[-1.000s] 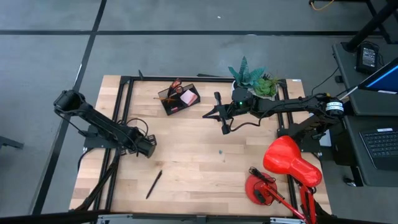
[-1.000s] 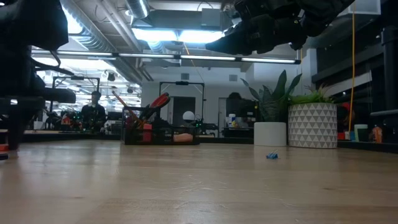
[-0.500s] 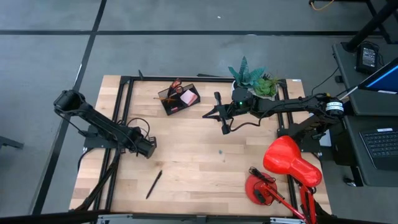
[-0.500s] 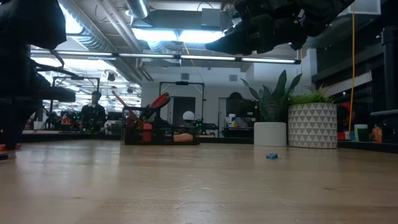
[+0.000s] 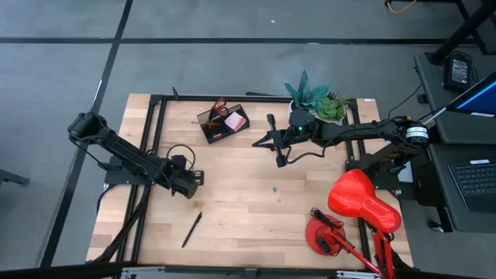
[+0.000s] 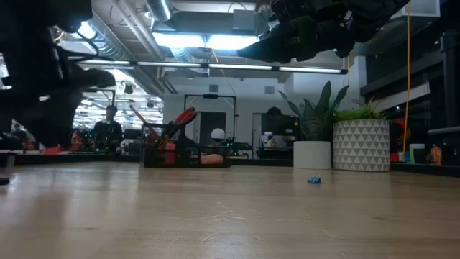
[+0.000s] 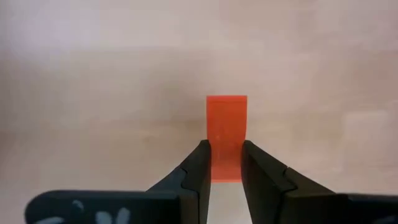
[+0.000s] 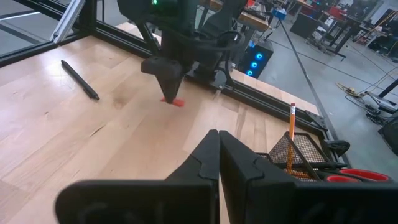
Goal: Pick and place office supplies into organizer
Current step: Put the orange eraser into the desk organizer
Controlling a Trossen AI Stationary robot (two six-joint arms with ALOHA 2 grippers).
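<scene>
Eraser pinched and coming off the wood, left arm shifted toward the table's middle

Left gripper point(image 7: 222, 163) has narrowed over the last second and now clamps the small orange-red eraser point(image 7: 226, 137) between its fingertips; in the high view its head point(image 5: 188, 181) sits nearer the table's middle than it did a second ago, so the carry to the organizer point(image 5: 223, 122) looks begun; that tray stands at the far edge, already holding scissors, a pencil and a pink pad; right gripper point(image 8: 218, 152) hangs pressed shut, empty, near the potted plants point(image 5: 318, 99); the pale wooden table point(image 5: 248, 217) also bears a red desk lamp point(image 5: 358, 203); beyond lies a lit workshop with a person seated far off.
</scene>
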